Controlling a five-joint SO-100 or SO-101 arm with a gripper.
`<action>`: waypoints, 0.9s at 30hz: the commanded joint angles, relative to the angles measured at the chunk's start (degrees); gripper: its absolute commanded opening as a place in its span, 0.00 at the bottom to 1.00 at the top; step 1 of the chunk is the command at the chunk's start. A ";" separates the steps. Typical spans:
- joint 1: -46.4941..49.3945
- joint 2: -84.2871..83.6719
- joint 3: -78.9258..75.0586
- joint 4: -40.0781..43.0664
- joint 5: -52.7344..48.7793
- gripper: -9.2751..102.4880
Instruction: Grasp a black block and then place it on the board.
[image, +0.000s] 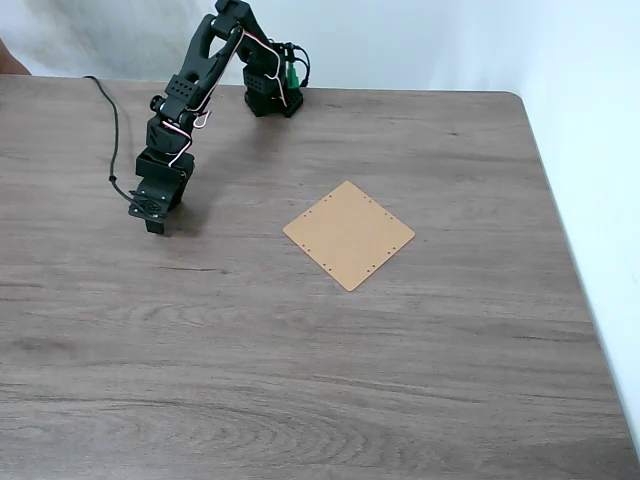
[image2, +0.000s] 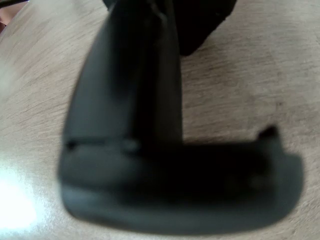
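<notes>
Part of my gripper is a dark bar lying crosswise at the bottom of the blurred wrist view, with a small nub at its right end. My gripper (image2: 145, 145) reaches from the bottom of that view up toward the top. In the fixed view the gripper (image: 152, 218) is down at the tabletop on the left, and the arm hides the block. The board (image: 349, 235), a thin tan square with small holes along its edges, lies flat near the table's middle, well to the right of the gripper.
The arm's base (image: 270, 95) stands at the table's back edge. A black cable (image: 112, 130) runs down the left beside the arm. The wood-grain table (image: 300, 380) ends at a white wall on the right.
</notes>
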 joint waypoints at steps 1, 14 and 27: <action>-0.35 3.16 0.44 2.02 1.49 0.09; -12.04 17.75 0.97 8.96 24.79 0.09; -34.45 29.36 3.87 12.04 55.72 0.09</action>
